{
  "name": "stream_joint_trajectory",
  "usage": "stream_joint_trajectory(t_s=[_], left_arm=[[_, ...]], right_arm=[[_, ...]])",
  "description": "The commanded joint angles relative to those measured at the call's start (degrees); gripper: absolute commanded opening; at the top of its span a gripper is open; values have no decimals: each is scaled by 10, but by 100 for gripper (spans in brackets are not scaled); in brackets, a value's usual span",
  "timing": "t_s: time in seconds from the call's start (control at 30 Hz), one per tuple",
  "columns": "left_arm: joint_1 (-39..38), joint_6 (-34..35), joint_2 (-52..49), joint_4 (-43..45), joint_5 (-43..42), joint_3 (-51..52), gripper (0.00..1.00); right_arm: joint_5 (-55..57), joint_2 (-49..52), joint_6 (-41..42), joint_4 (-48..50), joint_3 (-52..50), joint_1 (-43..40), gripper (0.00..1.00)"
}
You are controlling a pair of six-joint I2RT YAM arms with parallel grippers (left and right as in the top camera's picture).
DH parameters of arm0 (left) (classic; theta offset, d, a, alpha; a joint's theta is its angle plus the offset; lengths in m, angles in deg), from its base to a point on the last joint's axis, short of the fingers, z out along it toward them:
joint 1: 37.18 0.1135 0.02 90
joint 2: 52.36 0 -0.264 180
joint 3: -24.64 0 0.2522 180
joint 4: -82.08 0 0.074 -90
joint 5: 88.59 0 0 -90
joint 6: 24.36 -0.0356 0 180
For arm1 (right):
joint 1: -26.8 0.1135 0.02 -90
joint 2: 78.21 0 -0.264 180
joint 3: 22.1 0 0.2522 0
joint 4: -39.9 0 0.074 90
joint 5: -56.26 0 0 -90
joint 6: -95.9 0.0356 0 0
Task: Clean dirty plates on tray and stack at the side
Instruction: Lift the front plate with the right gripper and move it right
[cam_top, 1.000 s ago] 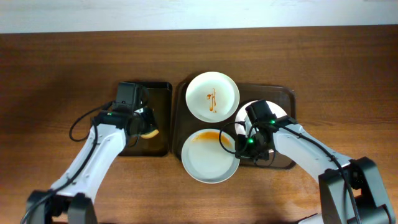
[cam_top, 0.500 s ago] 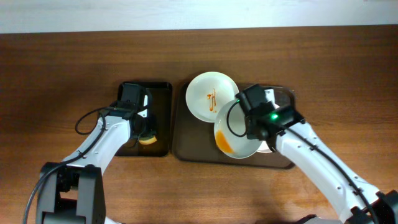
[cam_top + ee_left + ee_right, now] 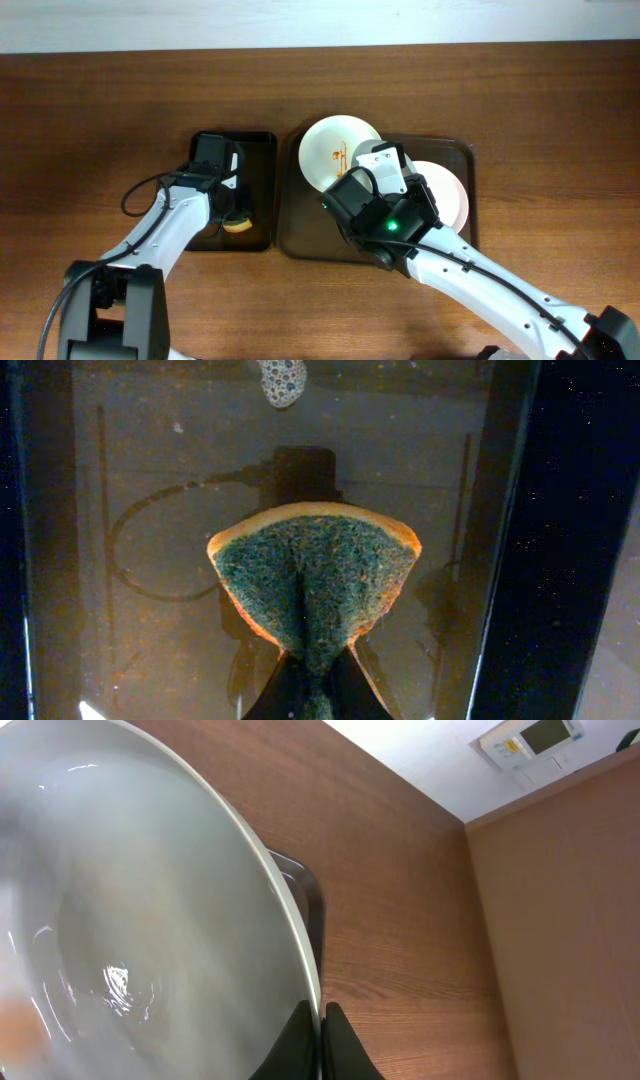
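One sauced plate and one plain plate are seen overhead on the tray, partly hidden by the right arm. Left wrist: a folded sponge is clamped by the left gripper. Right wrist: a blurred third plate is pinched at its rim by the right gripper.

— How much of the round white plate shows at the wrist?
— Left and bottom run off frame, blurred leftward. From above, the right hand shows at the end of its white arm. The green-and-orange sponge narrows into the left hand, cut by the edge.
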Motion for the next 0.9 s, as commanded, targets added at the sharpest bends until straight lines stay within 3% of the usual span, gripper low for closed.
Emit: stream_joint_trajectory(t_s=[0.0, 0.13, 0.17, 0.2, 0.27, 0.4, 0.57, 0.63, 0.77, 0.87], left_arm=[[3, -11, -6, 1, 0, -8, 0], [3, -11, -6, 2, -1, -8, 0], [3, -11, -6, 1, 0, -8, 0], [3, -11, -6, 1, -1, -8, 0], [3, -11, -6, 1, -1, -8, 0], [5, -11, -6, -1, -3, -8, 0], [5, -11, -6, -1, -3, -8, 0], [5, -11, -6, -1, -3, -8, 0], [5, -11, -6, -1, -3, -8, 0], [5, -11, -6, -1, -3, -8, 0]], right_arm=[[-10, -8, 21, 2, 14, 3, 4], [-42, -8, 18, 0, 15, 3, 4], [-12, -8, 47, -14, 15, -4, 4], [-12, -10, 131, -20, 18, -15, 4], [-70, -10, 70, 2, 22, -24, 4], [-133, -17, 99, 0, 37, -87, 4], [-325, -38, 99, -21, 75, -324, 4], [-413, -30, 99, -47, 74, -480, 4], [-465, -7, 97, -52, 71, -657, 4], [-467, 33, 97, -50, 71, -728, 4]])
